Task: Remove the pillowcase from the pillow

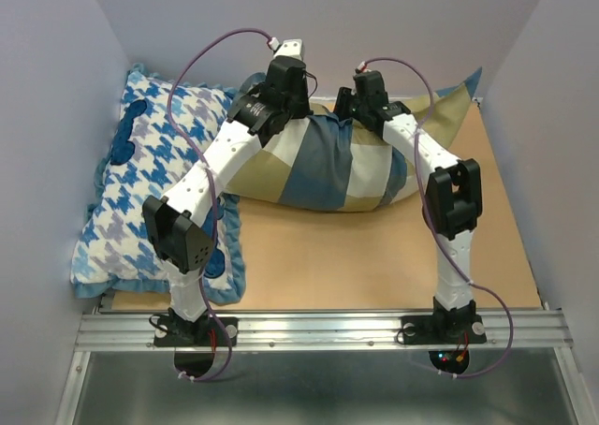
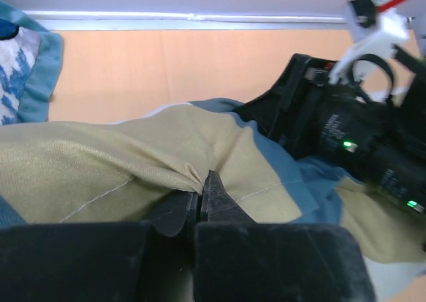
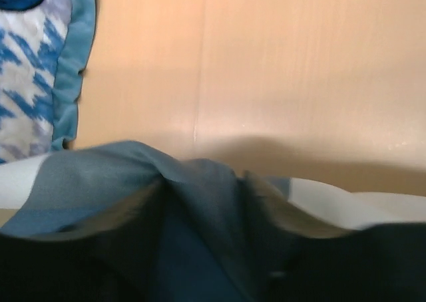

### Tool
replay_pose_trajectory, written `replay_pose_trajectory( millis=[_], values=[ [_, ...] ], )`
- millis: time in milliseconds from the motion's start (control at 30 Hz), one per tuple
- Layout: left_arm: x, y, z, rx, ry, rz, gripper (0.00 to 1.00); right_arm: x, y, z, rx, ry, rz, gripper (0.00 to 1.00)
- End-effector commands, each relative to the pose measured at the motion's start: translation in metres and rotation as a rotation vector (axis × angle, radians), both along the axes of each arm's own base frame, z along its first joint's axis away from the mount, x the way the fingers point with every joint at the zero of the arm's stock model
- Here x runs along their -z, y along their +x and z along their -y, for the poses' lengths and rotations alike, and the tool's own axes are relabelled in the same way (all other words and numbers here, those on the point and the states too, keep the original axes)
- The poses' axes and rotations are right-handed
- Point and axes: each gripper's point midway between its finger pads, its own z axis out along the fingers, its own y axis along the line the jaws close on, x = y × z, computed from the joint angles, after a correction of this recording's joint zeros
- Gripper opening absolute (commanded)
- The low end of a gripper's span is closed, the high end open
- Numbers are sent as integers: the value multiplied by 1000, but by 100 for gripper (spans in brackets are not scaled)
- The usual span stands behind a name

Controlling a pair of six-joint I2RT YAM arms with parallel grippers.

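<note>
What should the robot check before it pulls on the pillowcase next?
1. Grip of the left hand on the pillowcase: ok, shut on a tan fold.
2. Grip of the right hand: cannot tell, fabric hides its fingers.
3. Any pillow peeking out: cannot tell, none shows.
4. The houndstooth cushion away from both hands: ok.
5. Bare table in front of the pillowcase: ok.

Pale lavender-grey walls (image 1: 56, 88) on three sides, plain. Tan wood table (image 1: 374, 256), matte finish. Aluminium rail (image 1: 318, 329) along near edge; grey metal sheet (image 1: 309, 388) below it. Light soft, shadows faint.
</note>
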Motion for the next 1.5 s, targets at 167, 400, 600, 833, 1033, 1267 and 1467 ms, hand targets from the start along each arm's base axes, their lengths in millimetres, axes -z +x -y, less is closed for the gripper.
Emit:
replay_pose_trajectory(
  millis=[167, 400, 600, 833, 1033, 1267, 1467],
  values=[
    [-29, 22, -22, -5, -174, 73, 0, -164, -20, 32, 78, -23, 285, 88],
    [4, 45, -35, -18, -154, 30, 0, -262, -65, 79, 230, -5, 472, 96],
    [10, 59, -29, 7, -126, 34, 0, -226, -122, 150, 477, -128, 416, 98],
    [20, 69, -23, 28, -112, 21, 0, -96, -166, 181, 520, -189, 238, 100],
    [26, 69, -22, 39, -104, 16, 0, -35, -159, 180, 524, -203, 158, 99],
    [5, 72, -20, 64, -89, 68, 0, -15, -155, 167, 515, -148, 98, 3],
    [1, 100, 0, 89, -57, 94, 0, -81, -175, 104, 298, 209, 111, 1]
  ],
)
